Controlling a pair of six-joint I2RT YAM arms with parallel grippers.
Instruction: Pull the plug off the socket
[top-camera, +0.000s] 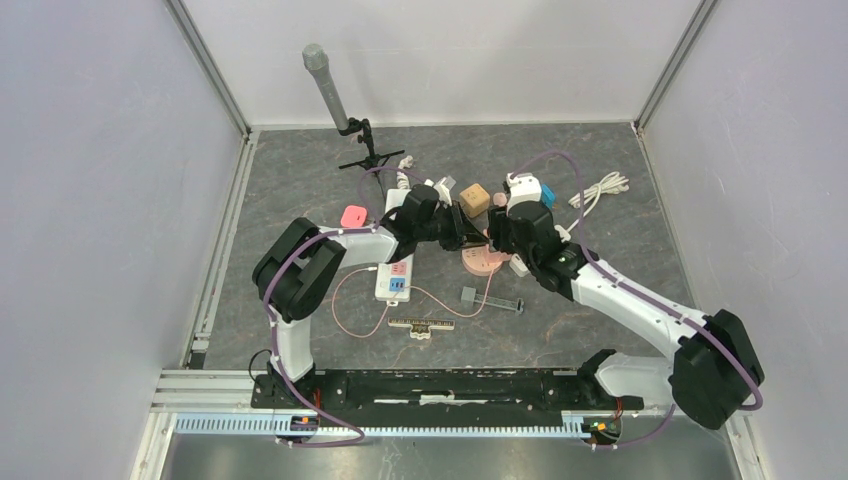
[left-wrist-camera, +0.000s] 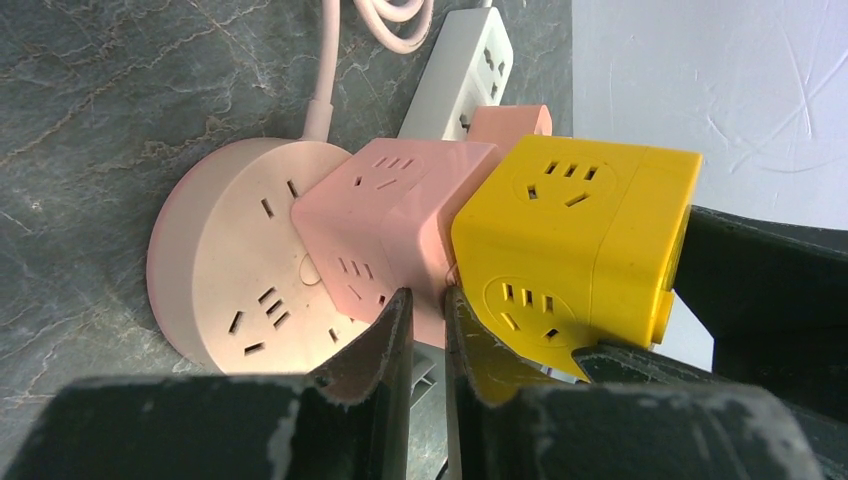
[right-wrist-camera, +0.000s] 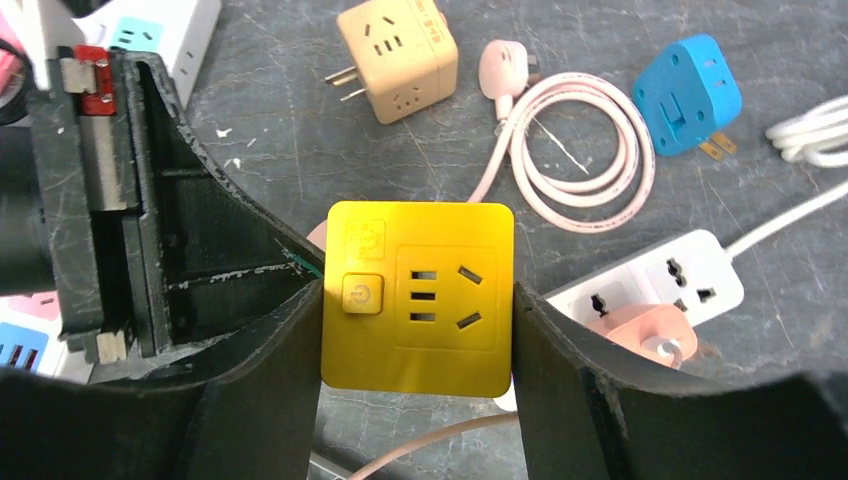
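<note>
Jaws of right gripper (right-wrist-camera: 417, 292) spread wide, clamping yellow cube plug (right-wrist-camera: 430, 345) by both sides. Left gripper (left-wrist-camera: 427, 300) jaws clenched tight, tips at the seam just ahead where yellow cube plug meets pink cube (left-wrist-camera: 390, 200), with round pink socket (left-wrist-camera: 230, 250) beyond.

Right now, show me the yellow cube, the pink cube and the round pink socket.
yellow cube (right-wrist-camera: 417, 297): right wrist view, middle of its outlet face.
pink cube (left-wrist-camera: 355, 245): left wrist view, its left outlet face.
round pink socket (left-wrist-camera: 235, 260): left wrist view, its flat top face.
</note>
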